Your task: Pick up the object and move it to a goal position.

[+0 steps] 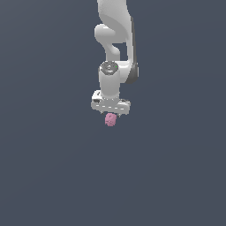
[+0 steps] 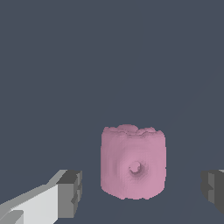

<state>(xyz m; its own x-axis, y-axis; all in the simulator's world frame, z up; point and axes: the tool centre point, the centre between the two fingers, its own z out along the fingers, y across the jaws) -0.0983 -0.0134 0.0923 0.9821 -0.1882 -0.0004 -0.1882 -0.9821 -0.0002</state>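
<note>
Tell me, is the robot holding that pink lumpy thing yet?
No, nothing is held. In the wrist view the pink blob sits between the open jaws of the gripper, with a gap on each side.

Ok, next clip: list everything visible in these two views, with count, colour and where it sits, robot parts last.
object: one, pink, lumpy and roundish; in the exterior view just below the hand, in the wrist view between the two fingertips with a gap on each side.
background surface: one, plain dark grey-blue, fills both views; no goal marker shows.
arm: one, white with dark joint parts, comes down from the top of the exterior view.
hand: one, white, pointing down over the object, open.
fingertips: two, dark grey pads, one on each side of the object, not touching it.
</note>
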